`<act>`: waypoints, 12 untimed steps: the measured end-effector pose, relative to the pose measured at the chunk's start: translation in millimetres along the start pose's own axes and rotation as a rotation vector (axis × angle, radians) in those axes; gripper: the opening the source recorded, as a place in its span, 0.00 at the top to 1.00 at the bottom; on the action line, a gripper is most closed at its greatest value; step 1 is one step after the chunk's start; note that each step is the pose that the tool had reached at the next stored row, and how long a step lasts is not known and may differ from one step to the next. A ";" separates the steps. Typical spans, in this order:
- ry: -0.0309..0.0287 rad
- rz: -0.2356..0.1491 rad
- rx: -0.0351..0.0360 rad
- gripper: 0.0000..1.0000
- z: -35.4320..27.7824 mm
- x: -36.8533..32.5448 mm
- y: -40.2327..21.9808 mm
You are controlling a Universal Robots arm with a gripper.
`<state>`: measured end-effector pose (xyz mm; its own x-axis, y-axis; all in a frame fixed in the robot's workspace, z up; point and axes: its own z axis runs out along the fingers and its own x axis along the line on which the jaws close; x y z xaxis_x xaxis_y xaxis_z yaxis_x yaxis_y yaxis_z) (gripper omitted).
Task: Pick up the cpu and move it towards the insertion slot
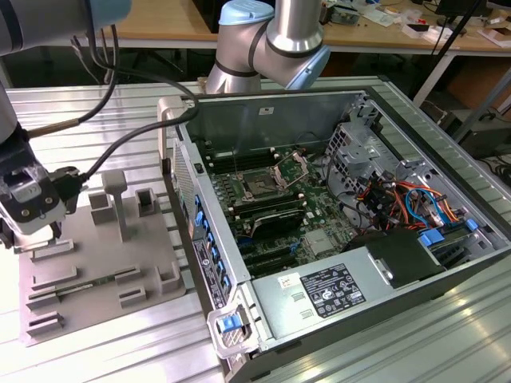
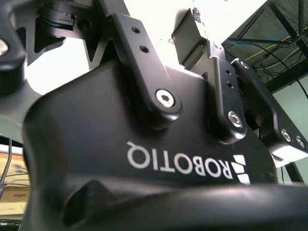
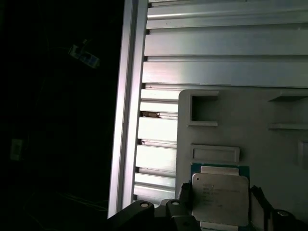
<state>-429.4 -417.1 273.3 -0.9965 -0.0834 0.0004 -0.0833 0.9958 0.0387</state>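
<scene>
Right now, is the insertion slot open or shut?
Open. In the exterior view the insertion slot shows its dark centre bare, with the hinged plate swung up beside it.

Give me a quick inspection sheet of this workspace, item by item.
Surface: ribbed aluminium table, grey tray on it beside open computer case.
Job's things: cpu at the tray, on or just above it; insertion slot in the case, bracket open.
Clutter: papers and odds and ends on the desks behind; a green memory stick in the tray.
Grippers: gripper over the tray's end at the exterior view's left, by the cpu.
Cables: black cables to the wrist; coloured wiring in the case.
Surroundings: wooden desks behind.
</scene>
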 end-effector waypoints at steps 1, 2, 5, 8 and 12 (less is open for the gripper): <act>0.0000 0.000 -0.0001 0.45 -0.6 0.0 0.0; 0.0000 0.000 0.0000 0.45 -1.3 0.0 0.1; 0.0000 0.000 -0.0002 0.45 -4.0 0.0 0.2; 0.0000 0.000 -0.0009 0.45 -6.7 0.0 0.2; -0.0001 0.000 -0.0015 0.45 -9.8 0.0 0.4</act>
<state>-429.4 -417.1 283.1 -0.9965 -0.0833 0.0003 -0.0832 0.9957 0.0402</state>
